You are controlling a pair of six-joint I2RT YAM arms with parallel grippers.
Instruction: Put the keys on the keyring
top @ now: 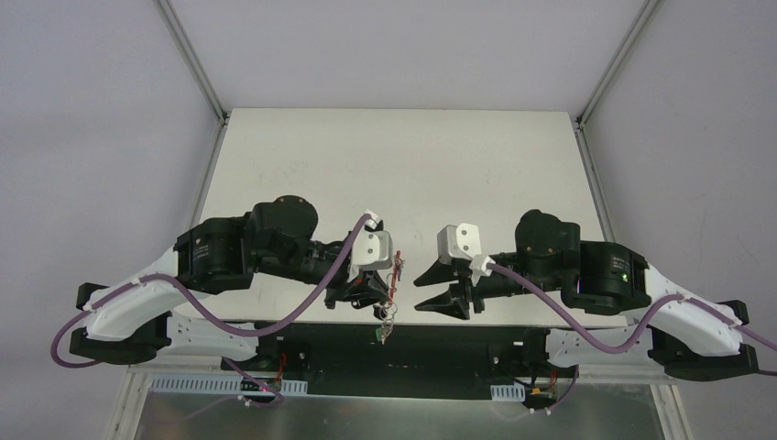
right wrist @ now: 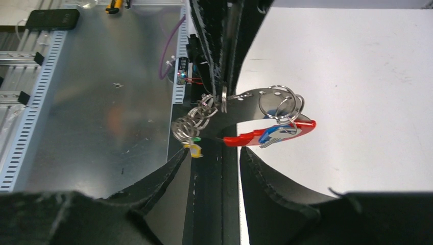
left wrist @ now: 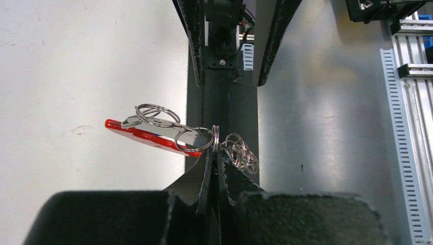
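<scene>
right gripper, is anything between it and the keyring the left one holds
Nothing visible. The right gripper, jaws open, faces the keyring across open air; the left gripper pinches it from the other side.

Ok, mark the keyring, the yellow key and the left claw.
keyring [left wrist: 144,135], left wrist view, middle of red bar
yellow key [right wrist: 194,149], right wrist view, plastic head
left claw [left wrist: 216,154], left wrist view, between fingertips

The keyring sits pinched in my left pincer, over the near edge of the counter, with keys hanging on it. My right pincer stands just to its right, apart, facing the left one.
</scene>
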